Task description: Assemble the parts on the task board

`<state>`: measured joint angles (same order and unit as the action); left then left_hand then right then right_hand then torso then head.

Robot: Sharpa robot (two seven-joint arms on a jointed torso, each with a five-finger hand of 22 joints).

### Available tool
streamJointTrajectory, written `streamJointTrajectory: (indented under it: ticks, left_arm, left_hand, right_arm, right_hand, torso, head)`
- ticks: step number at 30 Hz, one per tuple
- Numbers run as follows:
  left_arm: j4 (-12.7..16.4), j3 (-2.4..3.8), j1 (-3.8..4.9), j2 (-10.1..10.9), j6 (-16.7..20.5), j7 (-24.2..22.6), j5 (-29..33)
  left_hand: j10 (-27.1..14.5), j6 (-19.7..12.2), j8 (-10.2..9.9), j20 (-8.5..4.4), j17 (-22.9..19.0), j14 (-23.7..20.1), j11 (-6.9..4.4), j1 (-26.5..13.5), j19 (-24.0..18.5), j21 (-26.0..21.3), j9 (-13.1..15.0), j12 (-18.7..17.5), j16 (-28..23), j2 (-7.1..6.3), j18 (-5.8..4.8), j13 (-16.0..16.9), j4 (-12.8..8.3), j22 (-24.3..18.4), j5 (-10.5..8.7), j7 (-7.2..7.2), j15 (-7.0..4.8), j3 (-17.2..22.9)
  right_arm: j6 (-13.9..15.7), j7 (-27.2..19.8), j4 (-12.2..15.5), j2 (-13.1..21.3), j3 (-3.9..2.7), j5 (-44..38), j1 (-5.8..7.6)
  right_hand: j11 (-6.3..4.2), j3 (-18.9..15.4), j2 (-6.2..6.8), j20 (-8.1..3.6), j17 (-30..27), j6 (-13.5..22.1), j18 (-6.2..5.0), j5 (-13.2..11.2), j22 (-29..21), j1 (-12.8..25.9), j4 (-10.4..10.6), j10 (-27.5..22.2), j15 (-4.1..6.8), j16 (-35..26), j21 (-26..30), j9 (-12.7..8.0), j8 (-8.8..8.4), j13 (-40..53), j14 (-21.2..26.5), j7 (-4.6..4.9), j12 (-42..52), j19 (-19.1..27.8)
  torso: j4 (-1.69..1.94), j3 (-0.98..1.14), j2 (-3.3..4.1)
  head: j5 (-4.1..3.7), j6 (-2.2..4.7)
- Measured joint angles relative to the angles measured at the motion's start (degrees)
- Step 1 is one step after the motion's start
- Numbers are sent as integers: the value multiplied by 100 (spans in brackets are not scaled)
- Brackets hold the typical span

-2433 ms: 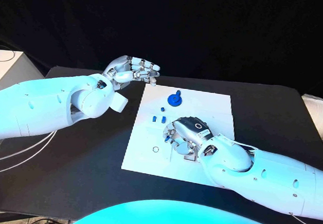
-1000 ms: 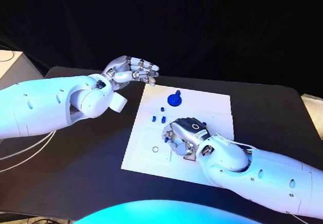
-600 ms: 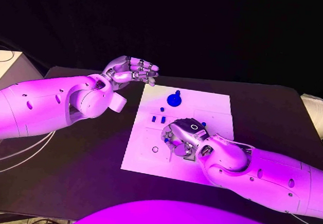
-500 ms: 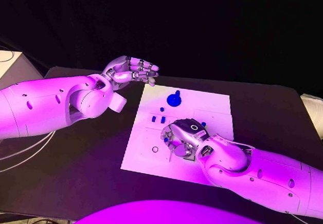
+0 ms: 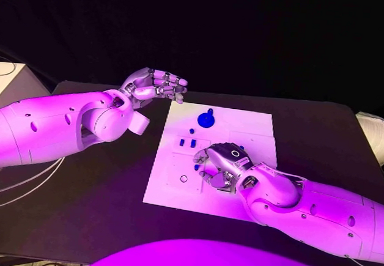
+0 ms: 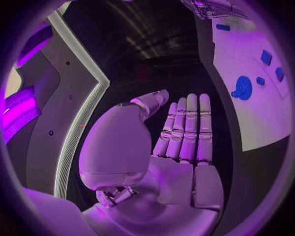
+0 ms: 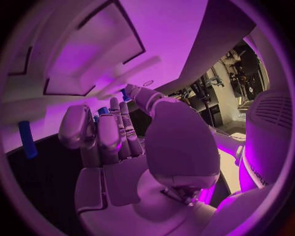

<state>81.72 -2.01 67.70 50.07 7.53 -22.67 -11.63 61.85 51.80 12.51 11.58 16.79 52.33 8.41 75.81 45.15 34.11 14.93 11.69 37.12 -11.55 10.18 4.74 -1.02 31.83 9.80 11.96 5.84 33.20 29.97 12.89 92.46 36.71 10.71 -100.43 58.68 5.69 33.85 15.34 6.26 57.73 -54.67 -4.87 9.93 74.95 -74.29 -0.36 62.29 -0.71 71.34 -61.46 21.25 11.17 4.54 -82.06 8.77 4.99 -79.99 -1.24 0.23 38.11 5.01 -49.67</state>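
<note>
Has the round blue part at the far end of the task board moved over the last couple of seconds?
No. The round blue part sits at the same spot near the far edge of the task board as before.

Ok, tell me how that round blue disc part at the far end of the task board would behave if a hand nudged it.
The round blue part lies flat on the task board, so it would probably slide rather than roll or tip. It looks small and rigid, likely light. The board seems smooth, so a nudge may send it skidding.
</note>
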Motion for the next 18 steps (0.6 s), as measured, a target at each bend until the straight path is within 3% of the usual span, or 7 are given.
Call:
streamJointTrajectory:
  ticks: [12,18]
  left_arm:
    - [-27,0,-1,-14,-9,7,0]
    - [-43,0,-7,-24,-21,9,1]
  left_hand:
    - [0,0,0,0,6,0,0,0,0,-24,0,0,0,0,0,-5,0,-5,0,0,0,0]
    - [0,0,0,0,6,0,0,0,0,-24,-7,-21,-12,0,0,-5,0,-6,0,0,0,-1]
  right_arm:
    - [342,78,348,325,-56,105,58]
    - [409,57,611,747,-159,327,251]
  right_hand:
    - [0,-51,0,0,-10,18,0,1,-1,0,13,0,0,0,0,-7,-32,1,0,18,117,0]
    - [-38,-25,-55,-26,235,-39,0,2,-1,-97,34,185,40,197,-346,-7,-32,28,-108,5,362,-168]
  torso:
    - [-2,7,-3]
    - [-3,7,1]
  head:
    - [-75,58]
    - [-162,119]
